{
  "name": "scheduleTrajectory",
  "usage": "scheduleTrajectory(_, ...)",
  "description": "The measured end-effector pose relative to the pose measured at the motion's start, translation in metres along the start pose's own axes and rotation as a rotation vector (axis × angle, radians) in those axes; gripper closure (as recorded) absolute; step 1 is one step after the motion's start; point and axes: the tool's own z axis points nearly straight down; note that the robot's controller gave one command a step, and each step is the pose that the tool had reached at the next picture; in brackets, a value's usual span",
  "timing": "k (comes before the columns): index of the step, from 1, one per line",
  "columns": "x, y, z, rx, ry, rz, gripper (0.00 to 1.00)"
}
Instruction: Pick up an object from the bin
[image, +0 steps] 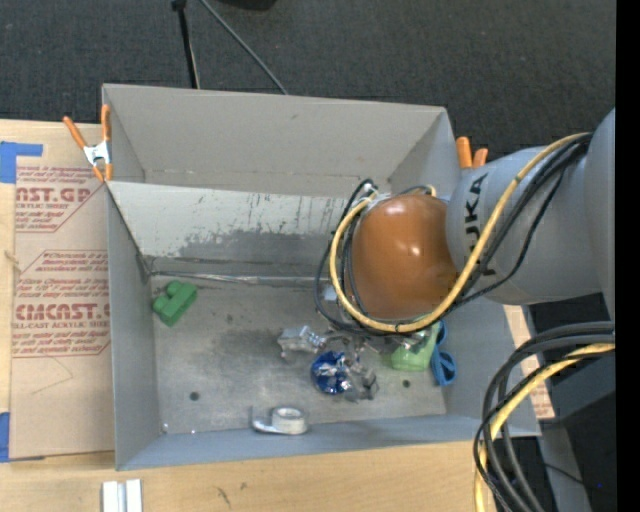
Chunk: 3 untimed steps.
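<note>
My gripper (336, 352) is down near the bin floor, right of the middle, mostly covered from above by the wrist's orange dome. Directly under and in front of it lies a small shiny blue object (327, 376), touching or nearly touching the gripper's metal parts. A green block (409, 356) sits just to the gripper's right, with a blue piece (443, 366) beside it against the right wall. A small white tape roll (284, 421) lies by the front wall, below and left of the gripper.
Another green block (174, 302) rests at the far left of the floor near the left wall. The arm comes in over the right rim, with yellow and black cables looped around the dome.
</note>
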Motion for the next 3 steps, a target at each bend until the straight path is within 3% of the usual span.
scheduleTrajectory(1, -0.005, -0.009, -0.001, 0.003, -0.004, -0.014, 0.00)
scheduleTrajectory(2, -0.012, -0.013, 0.012, 0.002, -0.003, -0.469, 0.00)
scheduleTrajectory(3, -0.013, -0.013, 0.010, 0.002, -0.006, -0.468, 1.00)
